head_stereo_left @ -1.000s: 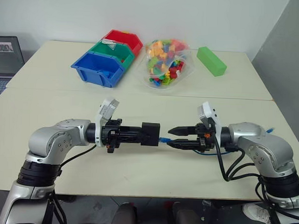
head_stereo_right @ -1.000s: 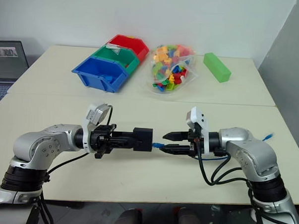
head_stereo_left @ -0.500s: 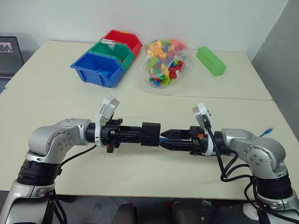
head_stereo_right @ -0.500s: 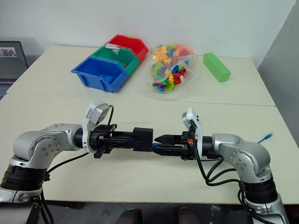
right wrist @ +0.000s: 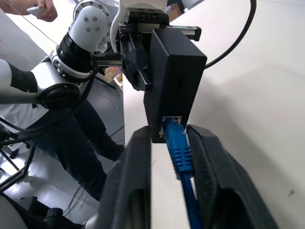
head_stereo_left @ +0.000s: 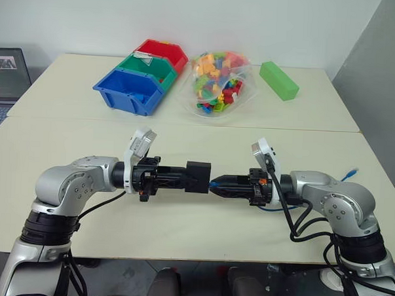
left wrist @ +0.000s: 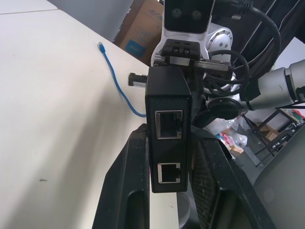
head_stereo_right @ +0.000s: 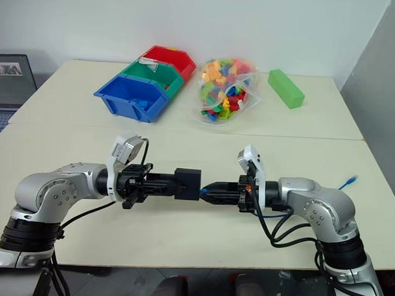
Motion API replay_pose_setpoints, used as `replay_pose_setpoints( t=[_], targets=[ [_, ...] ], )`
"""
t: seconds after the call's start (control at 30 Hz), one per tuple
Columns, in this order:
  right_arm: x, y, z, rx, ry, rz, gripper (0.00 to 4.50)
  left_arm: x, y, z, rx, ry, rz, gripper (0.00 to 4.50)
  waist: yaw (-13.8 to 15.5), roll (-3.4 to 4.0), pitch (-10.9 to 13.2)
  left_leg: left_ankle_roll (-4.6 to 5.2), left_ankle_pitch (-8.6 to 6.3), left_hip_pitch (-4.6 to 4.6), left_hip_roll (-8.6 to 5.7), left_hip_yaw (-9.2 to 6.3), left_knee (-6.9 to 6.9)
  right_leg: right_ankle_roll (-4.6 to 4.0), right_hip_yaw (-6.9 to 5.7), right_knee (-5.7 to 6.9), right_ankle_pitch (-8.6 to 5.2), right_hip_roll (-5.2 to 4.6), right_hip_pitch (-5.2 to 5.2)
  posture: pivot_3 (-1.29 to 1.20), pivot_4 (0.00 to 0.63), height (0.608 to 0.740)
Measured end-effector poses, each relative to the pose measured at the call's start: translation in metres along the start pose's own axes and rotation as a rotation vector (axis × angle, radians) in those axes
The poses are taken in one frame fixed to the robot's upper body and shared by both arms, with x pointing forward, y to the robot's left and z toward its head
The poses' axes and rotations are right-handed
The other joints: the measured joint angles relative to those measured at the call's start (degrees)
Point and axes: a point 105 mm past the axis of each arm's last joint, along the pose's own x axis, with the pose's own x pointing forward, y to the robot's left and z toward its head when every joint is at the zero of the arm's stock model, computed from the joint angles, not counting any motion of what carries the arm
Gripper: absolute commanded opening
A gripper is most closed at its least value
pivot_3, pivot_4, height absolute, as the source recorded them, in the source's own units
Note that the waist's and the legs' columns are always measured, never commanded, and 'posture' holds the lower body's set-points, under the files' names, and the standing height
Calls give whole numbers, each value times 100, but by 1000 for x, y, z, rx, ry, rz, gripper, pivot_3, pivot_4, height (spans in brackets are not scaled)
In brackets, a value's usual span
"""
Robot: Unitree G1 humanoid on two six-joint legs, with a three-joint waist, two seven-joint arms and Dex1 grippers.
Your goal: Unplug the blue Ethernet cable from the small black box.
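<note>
Now my left gripper (head_stereo_left: 197, 177) is clamped on the small black box (left wrist: 167, 121), holding it level above the table (head_stereo_left: 181, 219) with one finger on each side wall and two empty ports facing back along the fingers. My right gripper (right wrist: 167, 143), pointing straight at the left one, has its fingers (right wrist: 136, 162) still closing around the blue Ethernet cable (right wrist: 178, 150) just behind the plug, which sits in a port on the far face of the box. From my right fingers the cable droops under the wrist to the table, its free end (head_stereo_left: 351, 173) lying well off to the right.
</note>
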Motion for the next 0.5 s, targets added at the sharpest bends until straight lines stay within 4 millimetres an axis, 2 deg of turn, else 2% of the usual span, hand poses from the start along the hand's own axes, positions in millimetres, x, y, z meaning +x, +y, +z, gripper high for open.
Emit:
replay_pose_setpoints(
  t=[0.03, 0.07, 0.5],
  targets=[
    [0, 0, 0, 1, 1, 2, 124, 0, 0, 0, 0, 1, -1, 779, 0, 0, 0, 0, 0, 0, 0, 0, 0, 0, 0, 0, 0, 0, 0, 0, 150, 740],
    [0, 1, 0, 1, 2, 4, 99, -1, 0, 0, 0, 2, -2, 777, 0, 0, 0, 0, 0, 0, 0, 0, 0, 0, 0, 0, 0, 0, 0, 0, 150, 740],
    [-1, 3, -3, 1, 27, 28, 96, 0, -3, -4, -8, 9, -24, 777, 0, 0, 0, 0, 0, 0, 0, 0, 0, 0, 0, -1, 0, 0, 0, 0, 150, 740]
  ],
)
